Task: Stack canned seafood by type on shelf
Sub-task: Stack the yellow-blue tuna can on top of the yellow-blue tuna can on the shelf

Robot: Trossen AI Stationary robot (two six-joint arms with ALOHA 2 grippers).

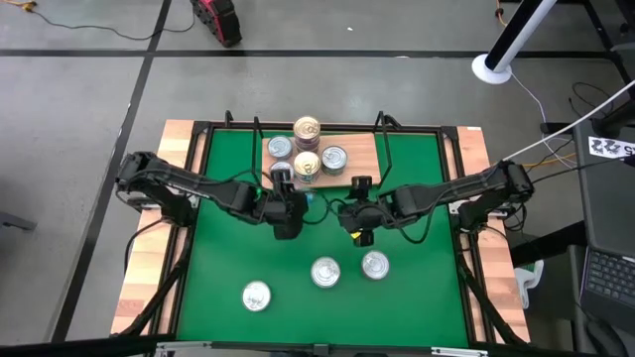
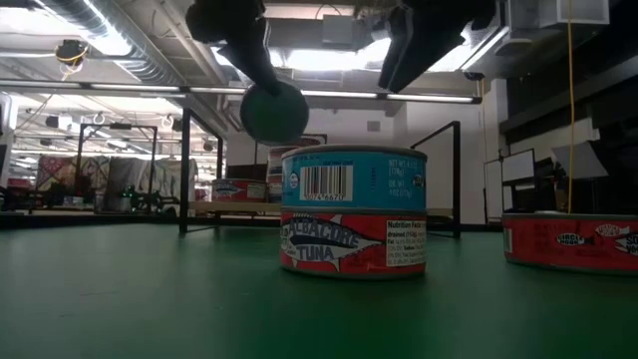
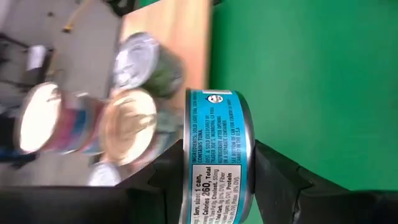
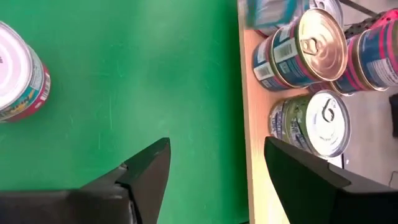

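Now a blue tin (image 3: 217, 155) is clamped on its edge between the left gripper's (image 1: 285, 203) fingers, just short of the shelf (image 1: 362, 149), where several tins are grouped. Open board is left beside them. The right gripper (image 4: 214, 180) is held open nearby, empty; 3 tins (image 1: 325, 271) wait behind.

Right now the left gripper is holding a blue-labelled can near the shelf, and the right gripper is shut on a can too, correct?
Not quite. The left gripper does hold the blue-labelled can near the shelf, but the right gripper is open and empty: the right wrist view shows only green mat between its fingers.
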